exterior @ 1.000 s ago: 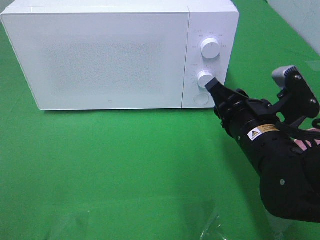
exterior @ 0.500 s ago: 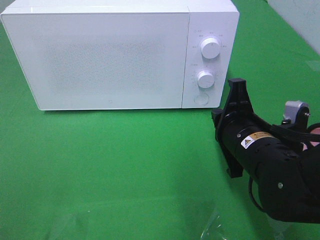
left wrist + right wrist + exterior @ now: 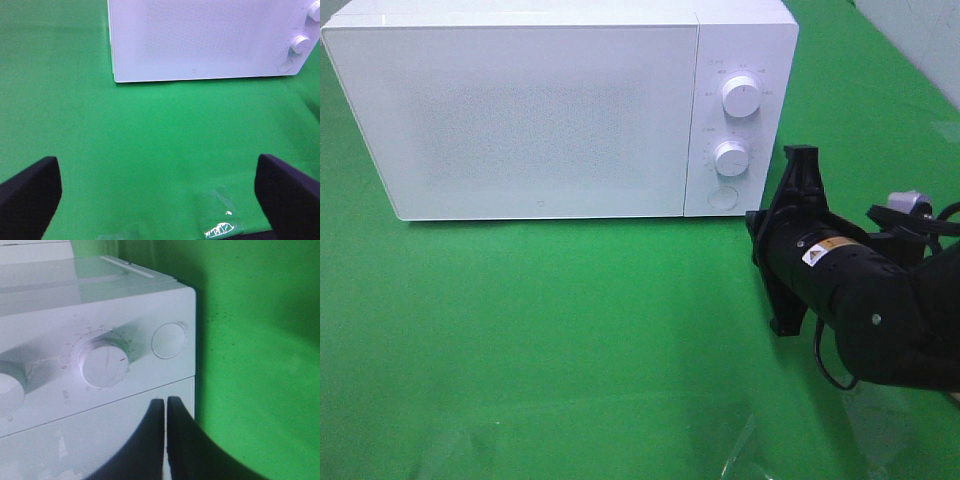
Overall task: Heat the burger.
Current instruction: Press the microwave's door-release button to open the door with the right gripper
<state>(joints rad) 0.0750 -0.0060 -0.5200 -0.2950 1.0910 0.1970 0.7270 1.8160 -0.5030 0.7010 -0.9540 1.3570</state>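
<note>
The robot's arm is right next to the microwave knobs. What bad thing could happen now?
1. The right gripper, fingers shut, sits close to the control panel of the microwave without touching it. A stray swing might bump the lower knob and change its setting.
2. The door is closed and nothing shows through it, so nobody can check whether the burger is inside or getting too hot.

Pretty much all bright green cloth bench (image 3: 570, 330) here, evenly lit, soft shadows. A boxy white microwave (image 3: 520, 110) sits at 11 o'clock, a pale grey wall strip (image 3: 920, 30) at 1, and crinkly clear plastic (image 3: 750, 455) at 6.
</note>
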